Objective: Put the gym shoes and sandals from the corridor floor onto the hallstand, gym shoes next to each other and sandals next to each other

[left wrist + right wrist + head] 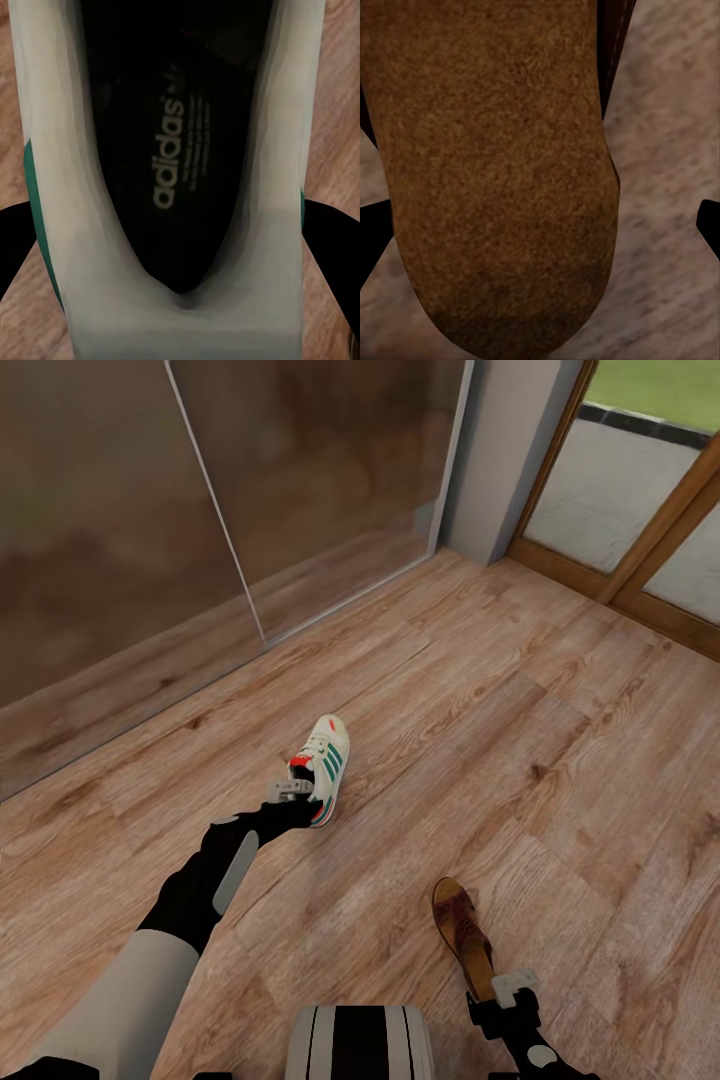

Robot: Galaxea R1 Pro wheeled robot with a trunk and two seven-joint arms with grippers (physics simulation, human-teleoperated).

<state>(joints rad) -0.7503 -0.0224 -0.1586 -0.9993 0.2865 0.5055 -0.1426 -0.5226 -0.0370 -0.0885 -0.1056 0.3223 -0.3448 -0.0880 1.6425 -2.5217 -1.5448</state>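
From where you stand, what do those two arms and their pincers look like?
Each arm is mostly black. The left arm has a pale grey upper sleeve and a grey panel along its forearm, ending in a small light-grey left gripper. The right gripper is the same grey on a black wrist with a round grey spot.

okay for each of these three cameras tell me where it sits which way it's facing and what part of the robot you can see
Head: on the robot's head, facing down at the wood floor; both arms, trunk.
Left wrist: by the left claw, down into the gym shoe; dark fingertips.
Right wrist: by the right claw, over the sandal.
Shared: head sees both shoes.
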